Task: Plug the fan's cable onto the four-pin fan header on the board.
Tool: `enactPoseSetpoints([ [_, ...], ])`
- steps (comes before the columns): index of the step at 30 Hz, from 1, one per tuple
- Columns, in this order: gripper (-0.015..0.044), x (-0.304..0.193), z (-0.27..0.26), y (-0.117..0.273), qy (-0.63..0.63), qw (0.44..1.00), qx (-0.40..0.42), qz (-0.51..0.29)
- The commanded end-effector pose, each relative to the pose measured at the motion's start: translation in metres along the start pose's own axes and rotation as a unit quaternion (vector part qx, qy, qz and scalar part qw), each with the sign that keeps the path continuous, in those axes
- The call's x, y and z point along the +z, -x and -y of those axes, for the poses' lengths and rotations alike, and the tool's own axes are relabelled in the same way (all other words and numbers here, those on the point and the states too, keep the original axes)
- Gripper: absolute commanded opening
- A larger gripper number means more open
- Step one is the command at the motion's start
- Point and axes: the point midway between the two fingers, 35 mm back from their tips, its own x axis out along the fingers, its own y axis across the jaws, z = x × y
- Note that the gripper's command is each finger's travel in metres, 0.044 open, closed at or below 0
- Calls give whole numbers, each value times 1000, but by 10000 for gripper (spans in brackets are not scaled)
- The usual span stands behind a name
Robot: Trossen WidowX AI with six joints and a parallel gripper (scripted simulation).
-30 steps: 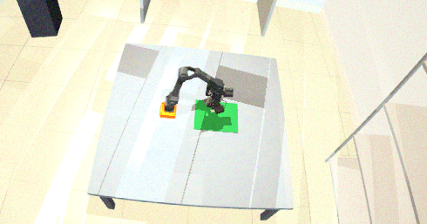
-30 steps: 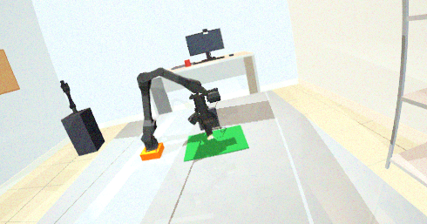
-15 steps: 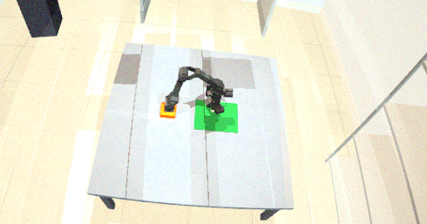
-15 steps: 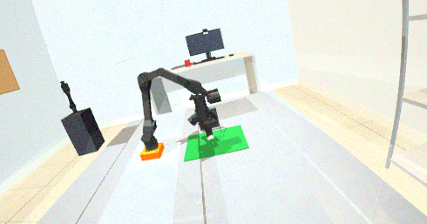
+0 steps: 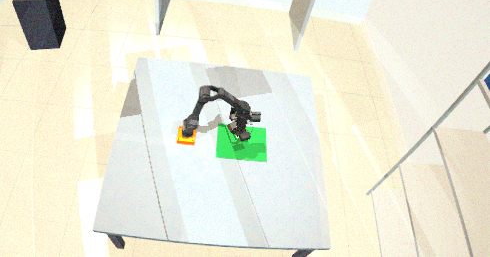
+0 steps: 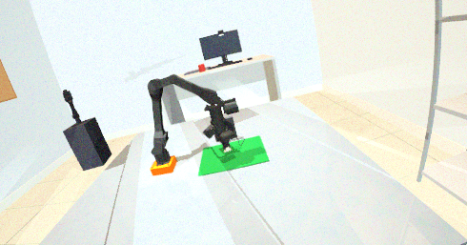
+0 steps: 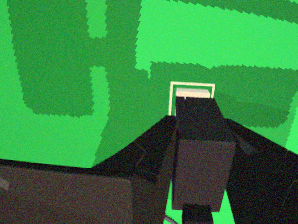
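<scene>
The board point(image 5: 257, 154) point(image 6: 257, 160) point(image 7: 55, 137) is a flat green sheet on the table. The four-pin fan header point(image 7: 193, 93) is a small pale block inside a white printed outline in the wrist view. My gripper point(image 7: 196, 127) point(image 6: 227, 147) points down over the board and is shut on the cable's dark plug point(image 7: 202, 172). The plug's front end covers the near part of the header, and a pale strip shows past it. The pins are hidden, and I cannot tell how deep the plug sits. A thin piece of cable point(image 7: 170, 219) shows at the bottom of the wrist view.
The arm's orange base point(image 5: 186, 141) point(image 6: 163, 170) stands on the table left of the board. Arm shadows cross the board. A desk with a monitor point(image 6: 220, 44) and a dark pedestal point(image 5: 40, 23) point(image 6: 88, 144) stand beyond the table.
</scene>
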Motion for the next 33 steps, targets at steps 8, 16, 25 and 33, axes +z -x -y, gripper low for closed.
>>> enactPoseSetpoints([
  [8, 53, 0, 0, -4, -1, 1000, 0, 0],
  [16, 260, 0, 0, -4, -1, 1000, 0, 0],
  [25, 260, 0, 0, 51, -2, 1000, 3, 0],
  [33, 260, 34, -2, 56, -2, 1000, 3, 1],
])
